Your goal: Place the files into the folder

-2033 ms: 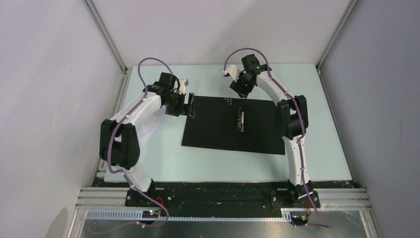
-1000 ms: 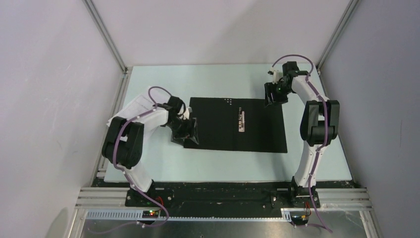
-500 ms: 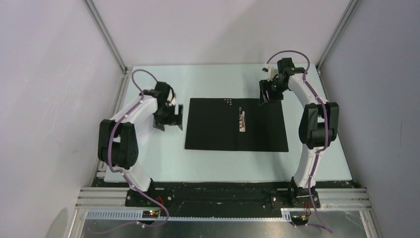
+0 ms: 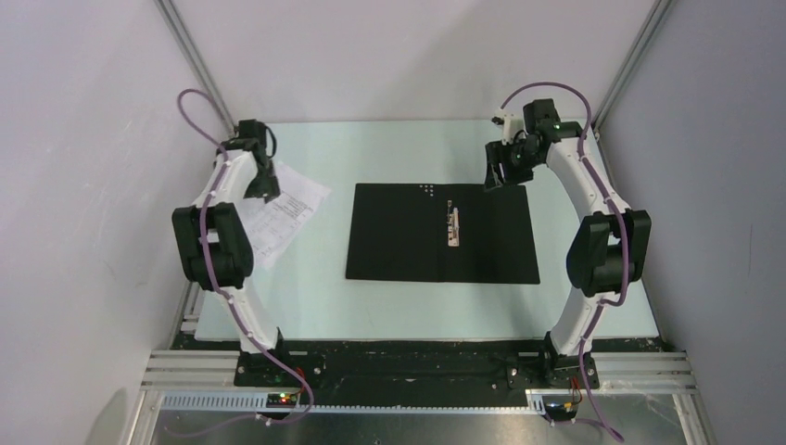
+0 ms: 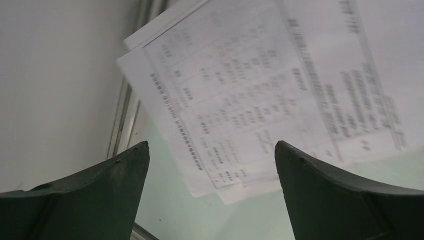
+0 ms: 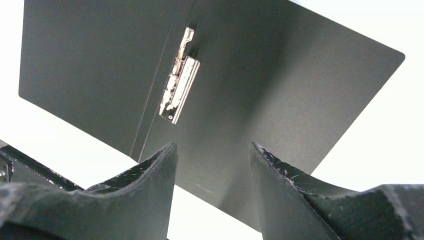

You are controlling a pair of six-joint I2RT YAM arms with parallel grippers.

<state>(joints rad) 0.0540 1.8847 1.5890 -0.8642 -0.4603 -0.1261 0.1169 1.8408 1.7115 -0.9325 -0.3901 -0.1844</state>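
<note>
Folder (image 4: 443, 232) is lying spread open on the bench (image 4: 417, 306), black inside up, clip (image 6: 179, 85) exposed for loading. Files (image 5: 250, 95) are sitting loosely stacked at the bench's left edge, well apart from it. Left gripper (image 5: 210, 150) is hovering over them, jaws spread wide and empty, likely lining up a pick. Right gripper (image 6: 212, 147) is hanging over the folder's far edge, jaws parted, holding nothing.

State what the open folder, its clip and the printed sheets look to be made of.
Flat black open folder: probably stiff card or thin plastic; matte with a soft sheen, two straight centre creases. Silver oblong clip: metal, judging by bright glints. White printed paper sheets: thin paper; matte, black text, edges fanned loosely.
</note>
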